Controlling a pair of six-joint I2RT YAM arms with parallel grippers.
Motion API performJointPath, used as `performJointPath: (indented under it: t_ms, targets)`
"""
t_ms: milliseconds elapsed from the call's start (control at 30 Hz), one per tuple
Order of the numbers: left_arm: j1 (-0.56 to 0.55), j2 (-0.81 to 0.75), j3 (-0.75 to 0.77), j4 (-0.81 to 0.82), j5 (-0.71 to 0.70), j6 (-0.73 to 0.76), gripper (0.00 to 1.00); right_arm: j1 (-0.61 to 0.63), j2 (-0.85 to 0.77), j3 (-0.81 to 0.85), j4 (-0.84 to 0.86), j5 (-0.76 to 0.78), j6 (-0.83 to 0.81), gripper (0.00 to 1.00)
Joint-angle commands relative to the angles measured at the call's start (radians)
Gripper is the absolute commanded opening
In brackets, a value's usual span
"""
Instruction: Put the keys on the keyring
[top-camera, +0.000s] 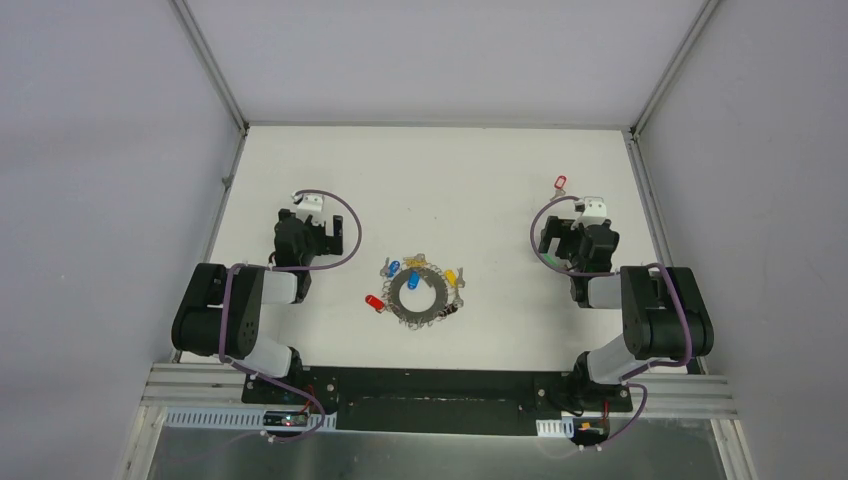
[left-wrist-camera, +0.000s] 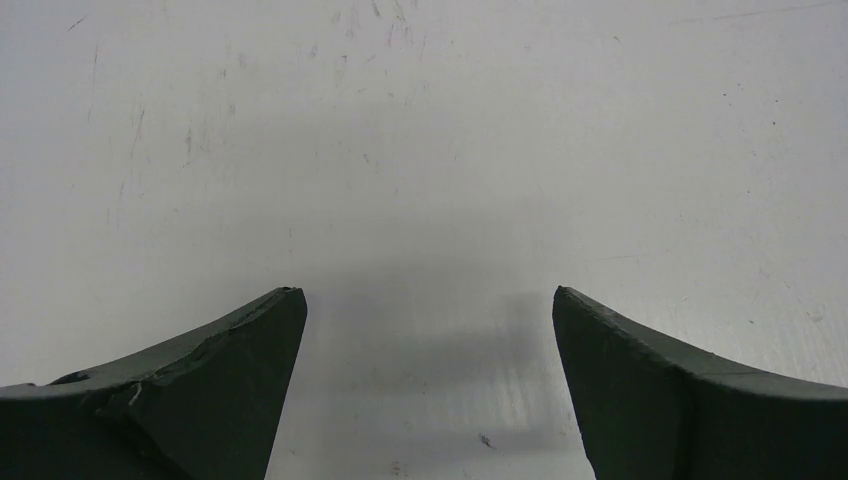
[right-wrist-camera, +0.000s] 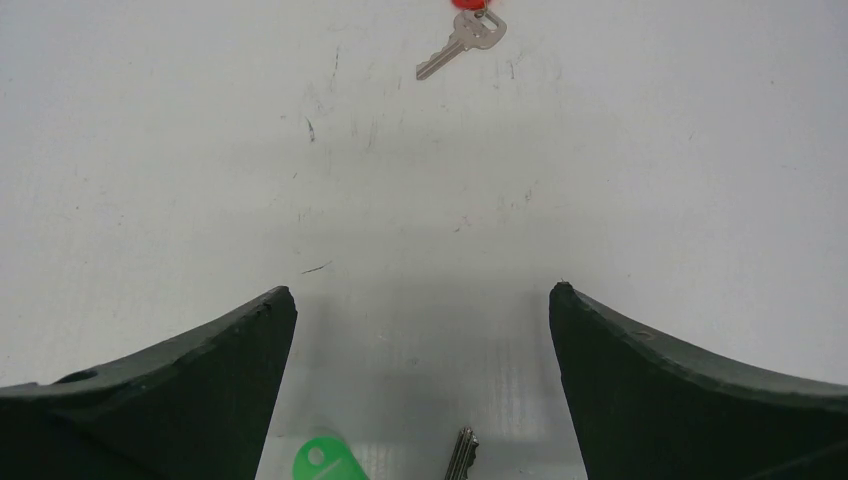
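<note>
The dark grey keyring (top-camera: 418, 294) lies mid-table, fringed with small silver rings. Around it lie keys with tags: two blue (top-camera: 394, 268) (top-camera: 413, 282), a yellow (top-camera: 451, 276) and a red (top-camera: 374, 302). Another red-tagged key (top-camera: 561, 184) (right-wrist-camera: 460, 44) lies far right, ahead of my right gripper (top-camera: 578, 232) (right-wrist-camera: 422, 290). That gripper is open, low over the table, with a green tag (right-wrist-camera: 328, 460) and a key tip (right-wrist-camera: 462, 455) between its fingers at the frame's bottom edge, touching neither. My left gripper (top-camera: 312, 225) (left-wrist-camera: 430, 292) is open over bare table, left of the keyring.
The white table (top-camera: 480, 170) is walled by grey panels at left, right and back, with metal posts at the far corners. Both arm bases sit on a black plate (top-camera: 430, 390) at the near edge.
</note>
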Motion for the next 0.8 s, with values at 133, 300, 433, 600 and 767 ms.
performJointPath:
  t_ms: [133,300,433,600,767]
  targets:
    - [0.007,0.004,0.023,0.029,-0.001,-0.007,0.99,-0.004,0.003,0.028,0.041,-0.015,-0.009,1.00]
    - [0.007,0.006,0.024,0.026,0.001,-0.006,0.99,-0.004,0.003,0.028,0.040,-0.016,-0.009,1.00]
    - [0.007,0.006,0.028,0.023,-0.009,-0.011,0.99,-0.004,0.003,0.028,0.040,-0.016,-0.009,1.00]
    - [0.006,-0.221,0.284,-0.610,-0.072,-0.126,0.99,-0.004,-0.195,0.214,-0.461,0.183,0.141,1.00]
    - [0.007,-0.430,0.446,-1.052,0.131,-0.345,0.99,-0.004,-0.309,0.446,-1.053,0.144,0.333,1.00]
